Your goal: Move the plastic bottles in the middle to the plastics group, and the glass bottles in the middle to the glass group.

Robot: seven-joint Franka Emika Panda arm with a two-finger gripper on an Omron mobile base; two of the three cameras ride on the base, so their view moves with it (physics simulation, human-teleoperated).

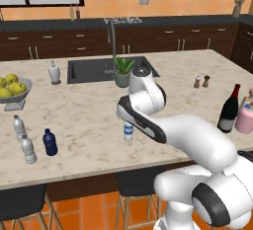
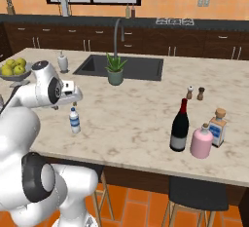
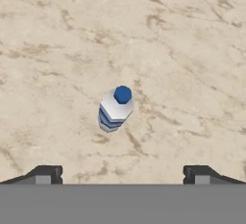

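Clear blue-capped bottle (image 3: 116, 109) stands upright on the marble counter (image 1: 89, 110), mid-island, directly beneath the gripper (image 3: 122, 175), whose fingers hang spread fully wide, holding nothing. Dark blue bottle (image 1: 49, 142) sits beside 2 greyish bottles (image 1: 23, 140).

The clear bottle with the blue cap (image 3: 116, 107) stands alone on bare marble counter (image 1: 89, 110) — open room on every side of it, and the gripper (image 3: 122, 175) above, jaws wide, has nothing between it and the cap. To the left, the dark blue bottle (image 1: 49, 142) and two greyish bottles (image 1: 23, 138) crowd the near edge (close together). Far right, the wine bottle (image 2: 180, 125) and pink container (image 2: 201, 142) stand just beside each other.
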